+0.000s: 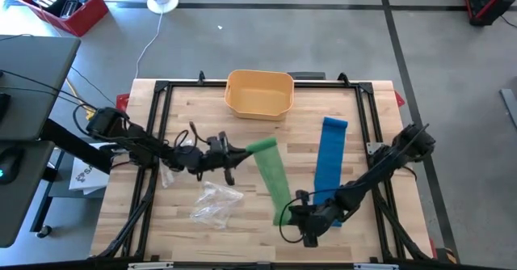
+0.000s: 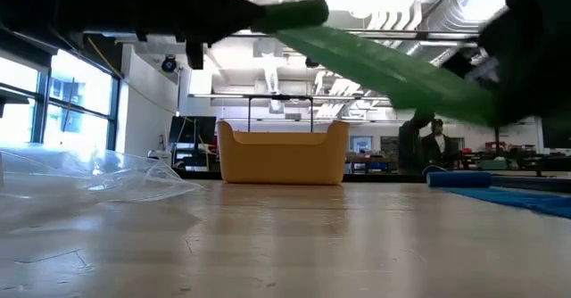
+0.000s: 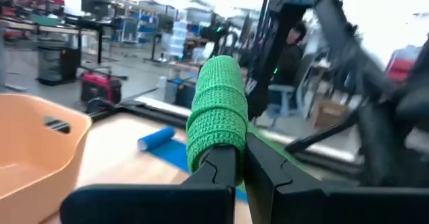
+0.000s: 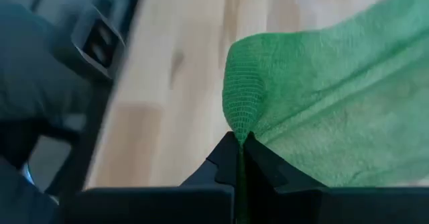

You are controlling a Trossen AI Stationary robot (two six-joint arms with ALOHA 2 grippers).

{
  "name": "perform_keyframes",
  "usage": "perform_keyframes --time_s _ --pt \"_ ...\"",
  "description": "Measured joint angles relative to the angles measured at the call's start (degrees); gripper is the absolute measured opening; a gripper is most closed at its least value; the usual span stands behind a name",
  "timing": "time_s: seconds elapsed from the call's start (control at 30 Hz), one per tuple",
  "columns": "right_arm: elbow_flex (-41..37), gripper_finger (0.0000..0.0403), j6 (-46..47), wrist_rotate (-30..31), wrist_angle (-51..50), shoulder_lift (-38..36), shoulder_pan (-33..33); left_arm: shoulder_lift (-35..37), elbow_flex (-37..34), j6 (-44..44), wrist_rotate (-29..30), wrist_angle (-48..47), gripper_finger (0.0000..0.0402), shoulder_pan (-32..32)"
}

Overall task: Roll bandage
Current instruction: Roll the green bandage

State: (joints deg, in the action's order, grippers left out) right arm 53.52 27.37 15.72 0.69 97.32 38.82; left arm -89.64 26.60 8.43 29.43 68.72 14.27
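The left gripper (image 3: 231, 167) is clamped on the rolled end of the green bandage (image 1: 271, 177), holding that roll above the table's middle. The right gripper (image 4: 240, 143) pinches the bandage's loose end near the front edge, fingers pressed together on the cloth. The strip hangs stretched between them, seemingly clear of the wooden table (image 1: 242, 229). Nearby lie a blue bandage (image 1: 329, 158), crumpled clear plastic (image 1: 214, 203), and a yellow bin (image 1: 258, 94) at the back.
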Motion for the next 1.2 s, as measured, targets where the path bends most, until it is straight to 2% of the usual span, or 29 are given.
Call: perform_keyframes --time_s 0.1,0.23,0.33,0.5,0.67,0.7,0.77,0.87,0.97,1.03,1.1,1.2 --pt "1.28 0.0 -6.03 3.12 0.7 -5.05 -0.58 -2.02 0.63 1.33 -0.34 -3.94 0.0005 -0.72" --pt "3.32 0.0 -12.73 11.8 -0.99 -11.28 -0.65 -6.16 2.35 3.26 -2.9 -9.94 0.0005 0.44" --pt "5.09 0.0 -17.08 18.39 -2.96 -14.99 -0.89 -9.95 3.91 4.55 -4.33 -10.91 0.0005 2.02" --pt "8.82 0.0 -16.01 27.89 -12.6 -20.66 -2.49 -15.43 7.21 4.98 -9.69 -10.89 0.0005 4.63" --pt "9.72 0.0 -13.72 28.68 -20.62 -24.08 -8.01 -18.44 11.59 4.82 -15.56 -10.84 0.0005 6.73" --pt "9.74 0.0 -13.51 27.34 -21.42 -24.19 -9.25 -18.48 12.09 4.48 -15.3 -11.07 0.0005 7.14" --pt "9.74 0.0 -15.06 20.78 -21.67 -23.84 -11.03 -18.2 12.88 4.54 -11.0 -12.97 0.0005 7.71" --pt "9.74 0.0 -17.04 6.06 -19.38 -22.08 -11.06 -17.14 12.68 5.28 -2.63 -15.3 0.0005 7.6" --pt "9.74 0.0 -16.51 -7.49 -16.52 -19.5 -9.29 -15.54 12.67 6.83 3.37 -15.1 0.0005 5.94" --pt "9.74 0.0 -13.3 -13.62 -14.97 -17.14 -7.94 -13.67 12.68 7.86 3.94 -14.81 0.0005 4.1" --pt "9.74 0.0 -10.33 -17.05 -13.96 -14.08 -6.77 -11.19 12.66 8.03 2.96 -13.84 0.0005 2.44" --pt "9.74 0.0 -7.23 -20.01 -13.8 -8.75 -5.18 -7.44 12.73 8.0 -2.23 -11.22 0.0005 0.35"
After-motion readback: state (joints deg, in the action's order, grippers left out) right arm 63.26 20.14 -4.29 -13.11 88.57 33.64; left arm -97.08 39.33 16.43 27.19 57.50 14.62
